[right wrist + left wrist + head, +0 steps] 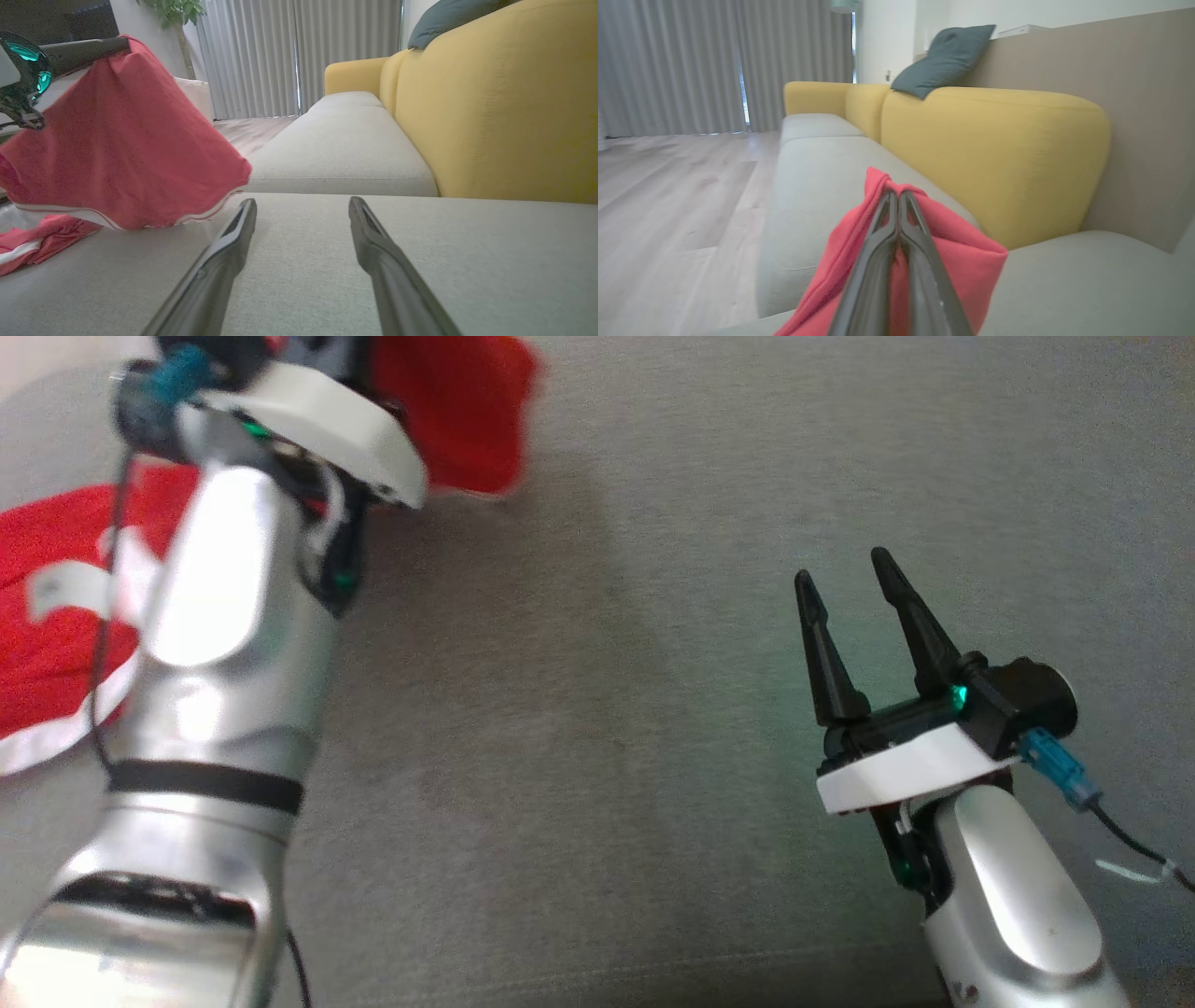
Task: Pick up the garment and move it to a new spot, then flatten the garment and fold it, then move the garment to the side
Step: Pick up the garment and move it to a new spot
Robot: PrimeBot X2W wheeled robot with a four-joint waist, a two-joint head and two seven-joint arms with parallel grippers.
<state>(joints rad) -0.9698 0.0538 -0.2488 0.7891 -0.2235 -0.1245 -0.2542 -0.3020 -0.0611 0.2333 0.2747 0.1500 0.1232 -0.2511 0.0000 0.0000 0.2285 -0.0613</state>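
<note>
Red cloth with a white-striped hem forms the garment (117,140), lifted by one pinched fold above the grey sofa seat (327,261), its lower part left lying on that seat. The left gripper (899,198) is raised and clamped shut on the fold, a pinch made plain by the left wrist view. The right gripper (850,574) is held low over the seat, jaws spread wide, nothing gripped. The hanging drape is given by the right wrist view.

My left arm (224,616) reaches forward with its wrist raised, and my left gripper (897,198) has both fingers pressed together, pinching the garment (957,247). My right gripper (843,571) sits low at my right, pointing forward, fingers spread wide apart and gripping nothing.
</note>
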